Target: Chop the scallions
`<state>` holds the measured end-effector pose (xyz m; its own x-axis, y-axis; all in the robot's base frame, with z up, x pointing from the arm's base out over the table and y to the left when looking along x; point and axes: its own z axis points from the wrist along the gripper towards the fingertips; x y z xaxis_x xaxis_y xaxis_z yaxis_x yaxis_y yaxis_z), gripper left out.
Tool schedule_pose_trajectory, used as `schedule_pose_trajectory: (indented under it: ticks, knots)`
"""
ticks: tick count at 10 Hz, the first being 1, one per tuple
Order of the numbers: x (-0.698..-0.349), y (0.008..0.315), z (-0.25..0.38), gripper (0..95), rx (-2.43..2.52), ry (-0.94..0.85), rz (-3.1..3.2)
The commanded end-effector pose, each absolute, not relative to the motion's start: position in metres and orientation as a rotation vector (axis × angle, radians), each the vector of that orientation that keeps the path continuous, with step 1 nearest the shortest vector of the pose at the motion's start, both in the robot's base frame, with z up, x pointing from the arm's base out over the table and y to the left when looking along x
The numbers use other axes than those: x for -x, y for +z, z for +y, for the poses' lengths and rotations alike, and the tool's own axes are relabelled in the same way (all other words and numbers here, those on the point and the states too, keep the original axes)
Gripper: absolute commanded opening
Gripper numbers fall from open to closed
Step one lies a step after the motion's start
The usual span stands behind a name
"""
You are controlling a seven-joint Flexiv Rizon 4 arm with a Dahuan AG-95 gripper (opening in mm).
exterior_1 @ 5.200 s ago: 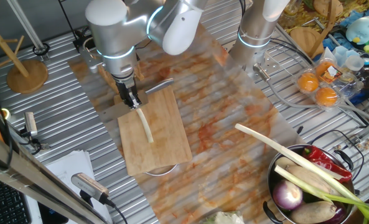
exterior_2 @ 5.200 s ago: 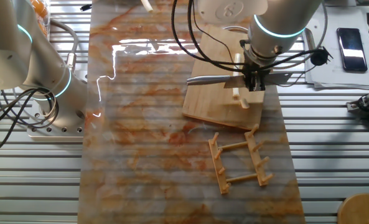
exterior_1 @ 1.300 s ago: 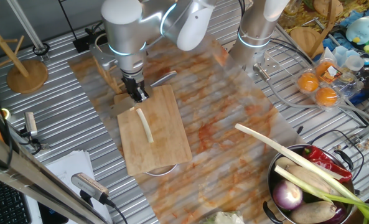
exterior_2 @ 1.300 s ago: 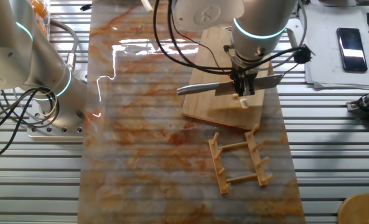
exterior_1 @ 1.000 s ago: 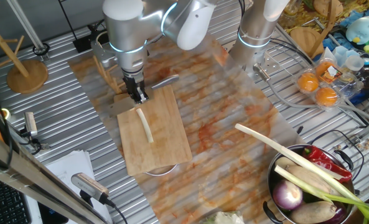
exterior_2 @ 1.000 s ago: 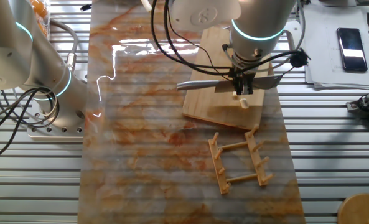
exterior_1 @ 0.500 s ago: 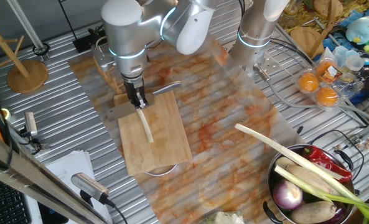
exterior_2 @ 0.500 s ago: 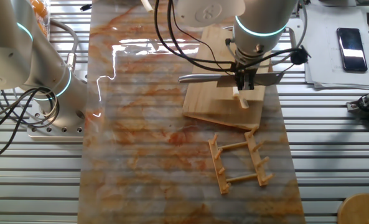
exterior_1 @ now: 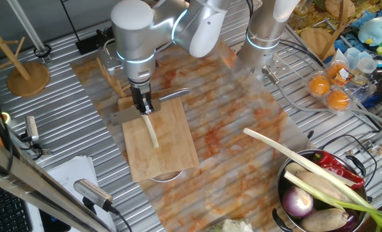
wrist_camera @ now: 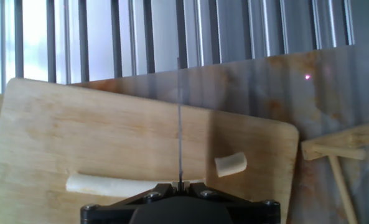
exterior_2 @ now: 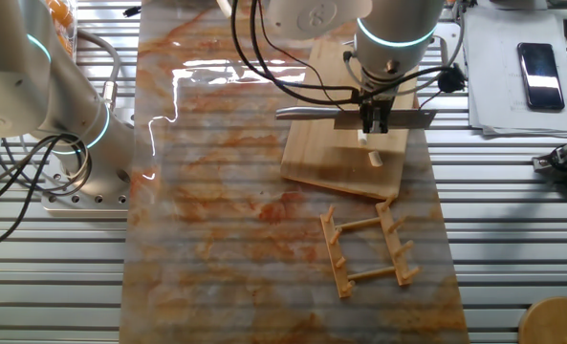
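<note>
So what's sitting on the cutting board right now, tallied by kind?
Long scallion stalk: 1
Short cut scallion piece: 1
Total on the cutting board: 2. The knife, held in the gripper, hangs over the board and is not counted.

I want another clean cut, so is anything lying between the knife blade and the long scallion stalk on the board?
Nothing visible: the knife in the gripper hangs directly above the scallion stalk on the cutting board; the cut piece lies aside.
</note>
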<state>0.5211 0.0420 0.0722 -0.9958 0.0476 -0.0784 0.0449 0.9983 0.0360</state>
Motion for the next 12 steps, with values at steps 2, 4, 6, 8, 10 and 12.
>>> schedule_pose_trajectory:
  ticks: [2, 4, 6, 8, 10, 12]
  knots:
    - [-0.522, 0.072, 0.046, 0.0, -0.081, 0.060, 3.064]
    - [-0.524, 0.070, 0.049, 0.0, -0.098, 0.057, 3.061]
    - [-0.525, 0.067, 0.052, 0.0, -0.105, 0.046, 3.064]
    - [-0.526, 0.067, 0.055, 0.0, -0.107, 0.023, 3.071]
    - [-0.528, 0.070, 0.061, 0.0, -0.094, -0.023, 3.085]
    - [-0.528, 0.070, 0.061, 0.0, -0.081, -0.079, 3.089]
